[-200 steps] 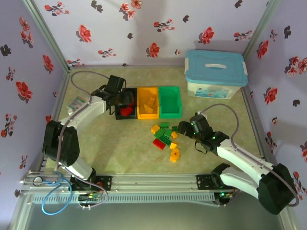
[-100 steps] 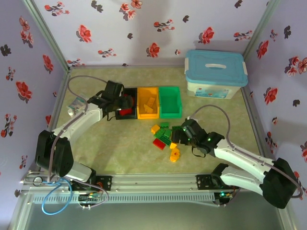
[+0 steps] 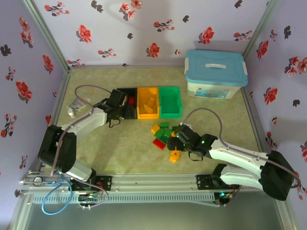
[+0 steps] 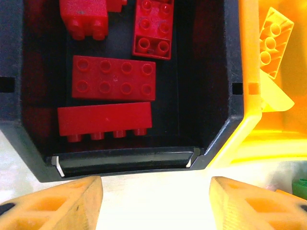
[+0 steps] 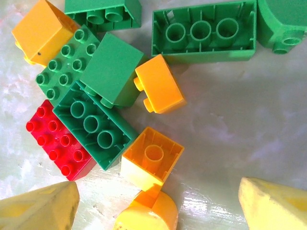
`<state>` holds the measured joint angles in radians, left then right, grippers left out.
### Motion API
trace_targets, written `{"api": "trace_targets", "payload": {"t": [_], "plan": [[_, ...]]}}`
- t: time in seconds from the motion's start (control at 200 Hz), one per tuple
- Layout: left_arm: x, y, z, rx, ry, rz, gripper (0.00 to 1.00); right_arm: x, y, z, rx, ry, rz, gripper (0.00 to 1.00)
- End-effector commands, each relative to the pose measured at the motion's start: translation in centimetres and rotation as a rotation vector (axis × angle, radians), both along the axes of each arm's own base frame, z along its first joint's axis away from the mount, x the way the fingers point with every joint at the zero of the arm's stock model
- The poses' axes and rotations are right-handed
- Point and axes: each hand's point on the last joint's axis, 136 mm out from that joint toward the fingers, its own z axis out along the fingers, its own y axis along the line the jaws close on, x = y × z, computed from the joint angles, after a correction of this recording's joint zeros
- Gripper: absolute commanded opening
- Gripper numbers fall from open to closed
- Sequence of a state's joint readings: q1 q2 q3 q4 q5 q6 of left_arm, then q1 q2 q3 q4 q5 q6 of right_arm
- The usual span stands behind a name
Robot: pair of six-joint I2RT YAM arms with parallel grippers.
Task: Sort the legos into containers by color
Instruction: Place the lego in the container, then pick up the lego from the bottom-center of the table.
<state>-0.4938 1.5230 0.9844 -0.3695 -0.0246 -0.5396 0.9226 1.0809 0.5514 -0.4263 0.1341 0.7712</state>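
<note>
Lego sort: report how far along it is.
Done: several red bricks lie in the black bin, and yellow ones in the orange bin. In hand: nothing. The left gripper is open by the black bin, and the right gripper is open over the loose pile. Left: green, yellow and one red brick unsorted; the green bin looks empty.

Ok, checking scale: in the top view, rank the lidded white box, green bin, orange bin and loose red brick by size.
Largest: lidded white box.
Then green bin and orange bin, alike.
Smallest: loose red brick.
</note>
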Motion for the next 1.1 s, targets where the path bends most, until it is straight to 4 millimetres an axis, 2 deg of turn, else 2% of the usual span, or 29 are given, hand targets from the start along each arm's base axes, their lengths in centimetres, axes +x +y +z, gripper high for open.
{"api": "trace_targets", "payload": {"t": [0.0, 0.275, 0.56, 0.675, 0.74, 0.785, 0.83, 0.95, 1.095], "plan": [[1.0, -0.6, 1.6, -0.028, -0.039, -0.005, 0.6, 0.1, -0.1, 0.3, -0.021, -0.01, -0.025, 0.87], [-0.5, -0.3, 4.7, -0.086, -0.15, -0.019, 0.61, -0.9, 0.0, -0.8, -0.057, 0.024, -0.017, 0.85], [-3.5, 1.3, 4.9, -0.084, -0.162, 0.003, 0.61, -2.9, 1.2, -3.3, -0.118, 0.081, -0.009, 0.81], [-4.5, 1.8, 4.8, -0.089, -0.165, 0.015, 0.61, -3.5, 1.6, -4.1, -0.154, 0.099, -0.01, 0.71], [-4.9, 2.2, 4.6, -0.089, -0.167, 0.023, 0.61, -3.6, 1.7, -4.3, -0.177, 0.103, -0.01, 0.57], [-5.2, 2.4, 4.5, -0.086, -0.167, 0.027, 0.61, -3.6, 1.7, -4.2, -0.197, 0.1, -0.011, 0.4], [-5.4, 2.6, 4.5, -0.084, -0.169, 0.03, 0.61, -3.4, 1.8, -4.0, -0.214, 0.092, -0.01, 0.33], [-6.0, 3.1, 4.6, -0.082, -0.171, 0.037, 0.61, -3.0, 2.6, -2.8, -0.226, 0.068, 0.01, 0.32], [-6.7, 3.2, 4.6, -0.093, -0.183, 0.032, 0.61, -1.4, 4.0, 0.7, -0.214, -0.013, 0.036, 0.32]]}}
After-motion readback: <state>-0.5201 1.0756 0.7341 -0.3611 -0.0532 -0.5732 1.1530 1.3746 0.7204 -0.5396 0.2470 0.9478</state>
